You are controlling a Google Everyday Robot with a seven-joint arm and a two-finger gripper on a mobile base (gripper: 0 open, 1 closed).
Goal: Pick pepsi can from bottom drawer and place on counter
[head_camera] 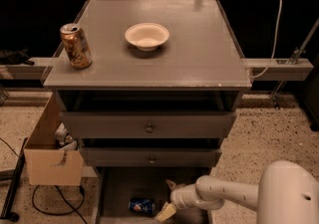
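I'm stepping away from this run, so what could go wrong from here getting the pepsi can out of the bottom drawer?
1. The pepsi can lies on its side in the bottom drawer, just left of the open end effector; a finger nudge could roll it away.
2. The knobbed drawer sits close above the end effector, so lifting straight up may hit it.
3. On the counter, a careless placement could knock the gold-brown can or bowl.
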